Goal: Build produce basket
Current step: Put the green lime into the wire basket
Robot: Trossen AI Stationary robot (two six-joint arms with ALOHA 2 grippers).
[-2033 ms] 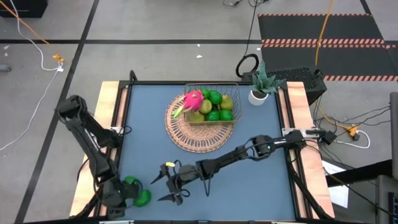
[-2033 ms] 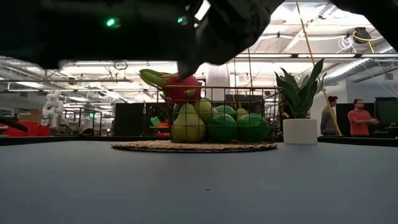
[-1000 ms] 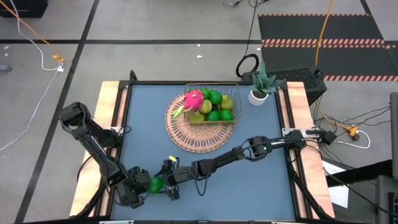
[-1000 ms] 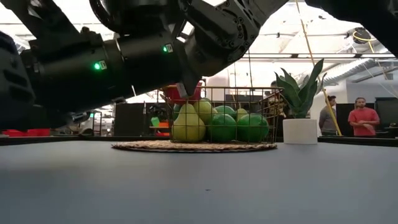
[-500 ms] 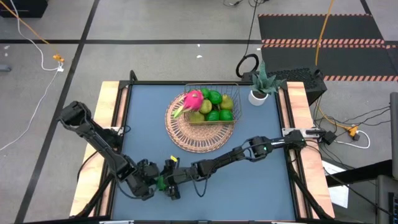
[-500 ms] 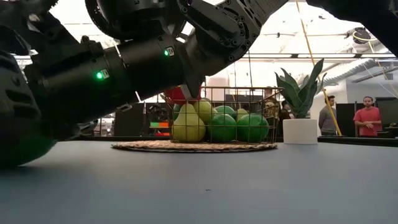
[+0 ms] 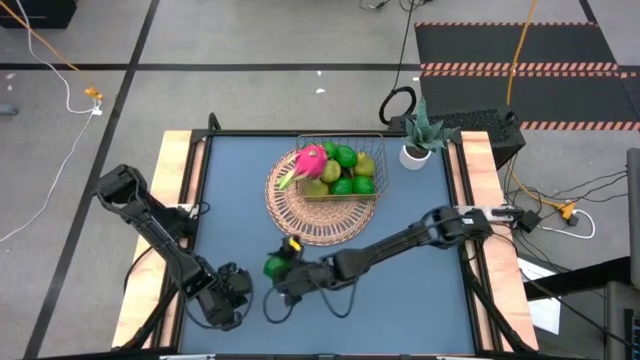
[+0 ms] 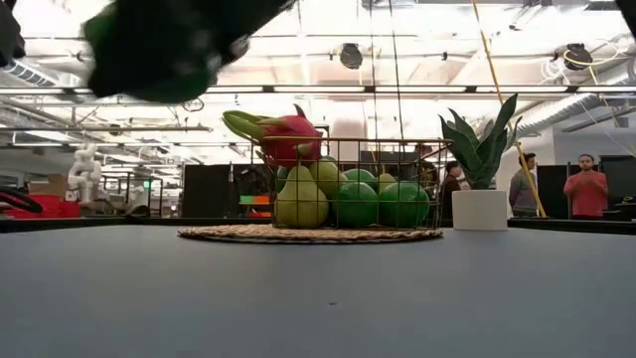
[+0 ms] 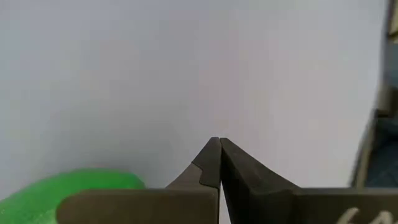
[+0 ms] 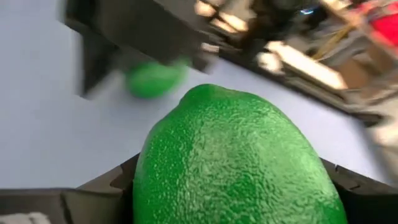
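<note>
The copper wire basket (image 7: pixel 372 192) stands on a round woven mat (image 7: pixel 318 218) at the table's far middle. It holds the pink dragon fruit (image 7: pixel 310 160), pears (image 8: pixel 300 201) and limes (image 8: pixel 358 204). My right gripper (image 7: pixel 283 272) is over the table's near middle, shut on a lime (image 7: pixel 275 266). My left gripper (image 7: pixel 236 287) is shut and holds nothing, at the near left. A second lime (image 10: pixel 155 78) lies on the table right beside its fingers (image 9: pixel 219 163). My right gripper pinches the lime's two sides (image 10: pixel 230 162) between its two fingers. The fingers (image 10: pixel 109 183) come slanting down from the table's right side. The lime is lifted clear of the table, and it shows as a dark green blur at the top of the low view (image 8: pixel 149 45).
A potted plant in a white pot (image 7: pixel 416 150) stands at the far right, beside the basket. Bare blue table lies between the mat and the near edge. People stand in the room behind the table (image 8: pixel 586 189).
My right gripper has taken hold of the lime on the table near the left gripper. It has lifted the lime clear, rising and tipping its fingers nearer to level. My left gripper has moved in toward the table's middle and shut.
</note>
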